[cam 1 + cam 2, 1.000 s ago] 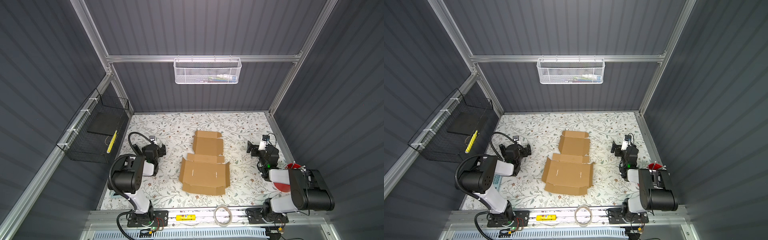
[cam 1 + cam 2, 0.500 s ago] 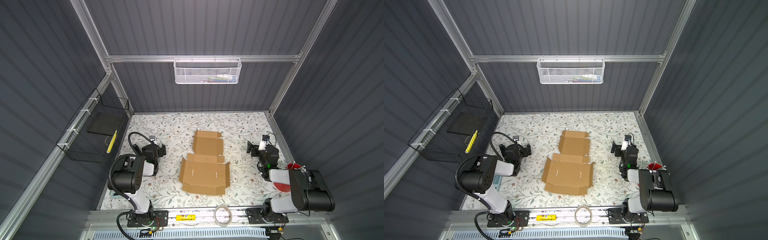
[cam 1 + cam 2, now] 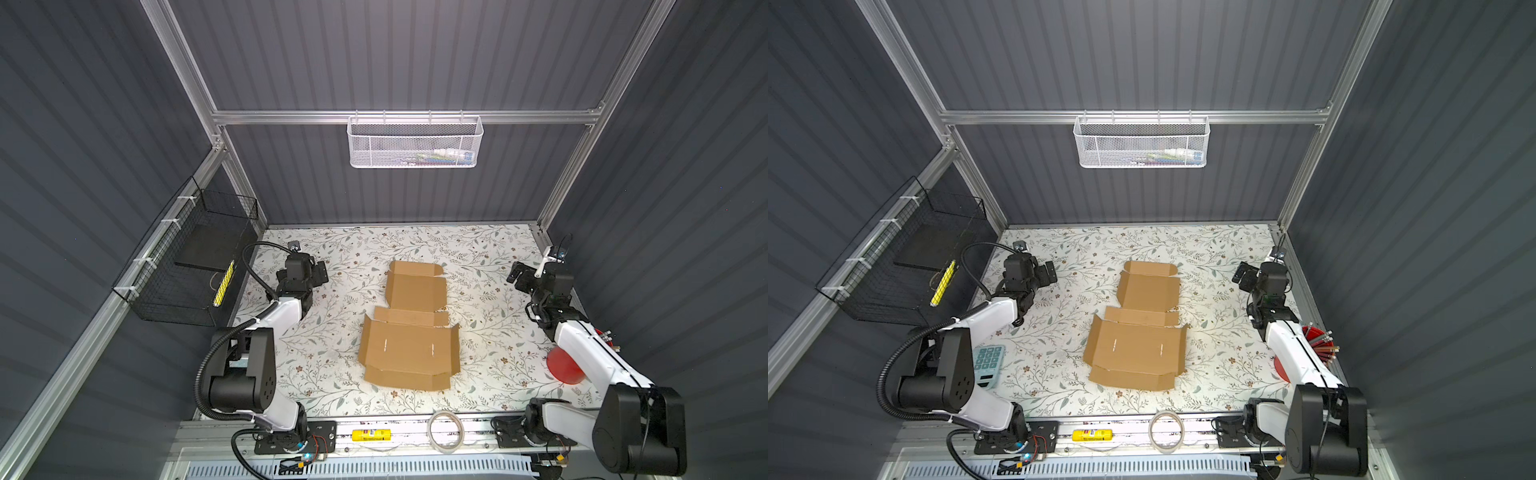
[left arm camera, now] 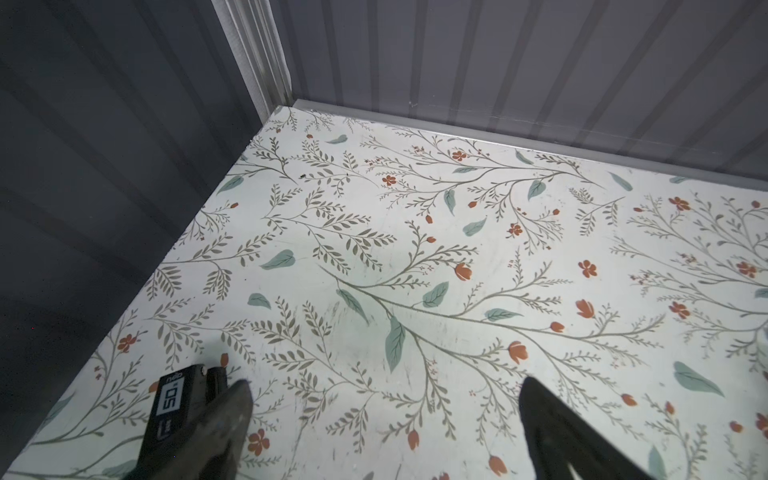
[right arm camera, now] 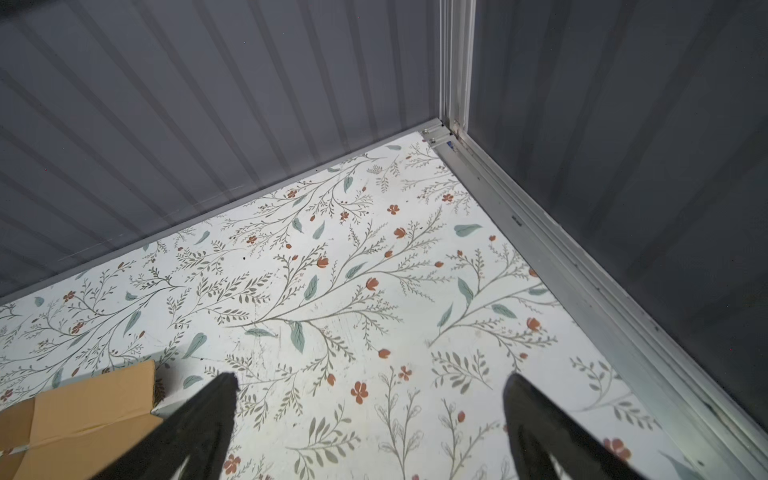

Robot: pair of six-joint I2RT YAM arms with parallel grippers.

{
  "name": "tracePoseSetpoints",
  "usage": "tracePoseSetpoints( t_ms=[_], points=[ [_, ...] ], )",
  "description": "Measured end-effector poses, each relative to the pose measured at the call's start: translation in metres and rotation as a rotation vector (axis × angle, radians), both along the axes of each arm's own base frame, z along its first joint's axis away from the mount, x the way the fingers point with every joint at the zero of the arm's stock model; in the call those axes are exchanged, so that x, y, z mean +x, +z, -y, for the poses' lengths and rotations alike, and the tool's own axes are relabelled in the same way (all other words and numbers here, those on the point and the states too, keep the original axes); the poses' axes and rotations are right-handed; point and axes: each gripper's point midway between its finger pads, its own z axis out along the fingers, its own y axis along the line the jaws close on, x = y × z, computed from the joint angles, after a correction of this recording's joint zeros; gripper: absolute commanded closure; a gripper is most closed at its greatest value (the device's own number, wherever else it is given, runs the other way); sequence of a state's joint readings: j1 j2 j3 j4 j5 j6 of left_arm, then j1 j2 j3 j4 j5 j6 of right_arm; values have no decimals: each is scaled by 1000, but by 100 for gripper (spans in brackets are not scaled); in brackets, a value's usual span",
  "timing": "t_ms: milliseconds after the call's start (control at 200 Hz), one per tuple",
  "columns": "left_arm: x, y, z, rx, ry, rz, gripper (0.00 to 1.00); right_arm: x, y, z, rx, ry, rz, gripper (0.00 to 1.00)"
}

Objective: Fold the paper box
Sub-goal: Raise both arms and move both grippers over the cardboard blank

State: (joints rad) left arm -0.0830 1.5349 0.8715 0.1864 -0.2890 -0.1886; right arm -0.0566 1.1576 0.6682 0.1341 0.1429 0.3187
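1. Brown cardboard: your paper box (image 3: pixel 409 351) lies unfolded and flat, centre frame, on the floral worktop (image 3: pixel 332 374).
2. Your left pincer (image 3: pixel 321 274) is spread, mid-left, apart from it.
3. Your right pincer (image 3: pixel 518 277) is spread, mid-right, apart.

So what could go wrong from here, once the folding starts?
1. The paper box lies flat and loose on the table, flaps barely raised; an end effector may shove the sheet instead of getting under a flap.
2. The left end effector and right end effector are both open, well apart from it on opposite sides; uneven contact could spin it.
3. The red pencil cup sits close beside the right arm; a swing could tip it.
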Motion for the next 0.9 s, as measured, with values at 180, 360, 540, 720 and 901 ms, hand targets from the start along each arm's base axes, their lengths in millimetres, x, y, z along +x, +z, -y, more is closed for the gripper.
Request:
tracePoseSetpoints(
  t_ms=[180,360,540,720,901],
  points=[
    [-2,16,24,-170,-69,-28,0,-16,1,-10,109,4,-68,1],
    [-16,28,54,-303,-140,-46,0,-23,9,-40,160,96,-124,1],
    [-45,39,103,-339,-237,-66,0,-32,19,-85,147,221,-162,1],
    [-78,26,112,-370,-237,-116,0,-39,23,-123,141,328,-179,4],
    [-103,17,117,-366,-245,-164,0,-36,19,-154,143,402,-215,28]
  ],
)
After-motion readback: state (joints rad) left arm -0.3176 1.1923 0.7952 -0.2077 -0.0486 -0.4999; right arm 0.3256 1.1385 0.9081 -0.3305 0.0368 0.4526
